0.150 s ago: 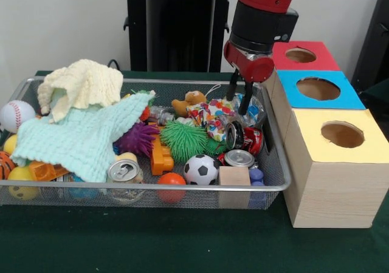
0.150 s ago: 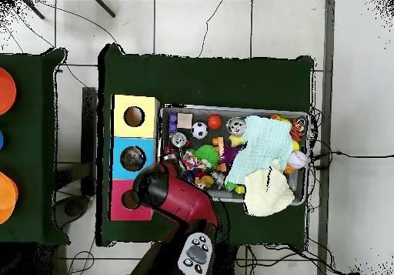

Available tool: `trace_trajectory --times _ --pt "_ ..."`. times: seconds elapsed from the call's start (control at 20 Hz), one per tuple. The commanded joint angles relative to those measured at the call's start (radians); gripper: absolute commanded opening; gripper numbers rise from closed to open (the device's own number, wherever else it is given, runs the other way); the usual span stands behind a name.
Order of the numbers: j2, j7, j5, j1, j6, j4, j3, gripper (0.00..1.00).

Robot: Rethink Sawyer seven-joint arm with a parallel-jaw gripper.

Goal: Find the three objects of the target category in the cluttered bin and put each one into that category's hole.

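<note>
I see crushed cans in the wire bin (image 1: pixel 276 186) by its box-side end: a red can (image 1: pixel 244 138) on its side, a silver-topped can (image 1: pixel 239 158) just in front, another can (image 1: pixel 124 171) near the front rim; no lettering legible; arm comes down upright, gripper (image 1: pixel 238 98) jaws spread, empty, just above the clear plastic bottle behind the red can.
</note>
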Motion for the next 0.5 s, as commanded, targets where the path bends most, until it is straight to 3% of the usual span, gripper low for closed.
trace_trajectory --times 0.05,0.5 --pt "-0.023 0.164 0.002 -0.021 -0.037 0.077 0.049 1.0" --pt "-0.019 0.171 -0.002 -0.012 -0.074 0.116 0.063 1.0"
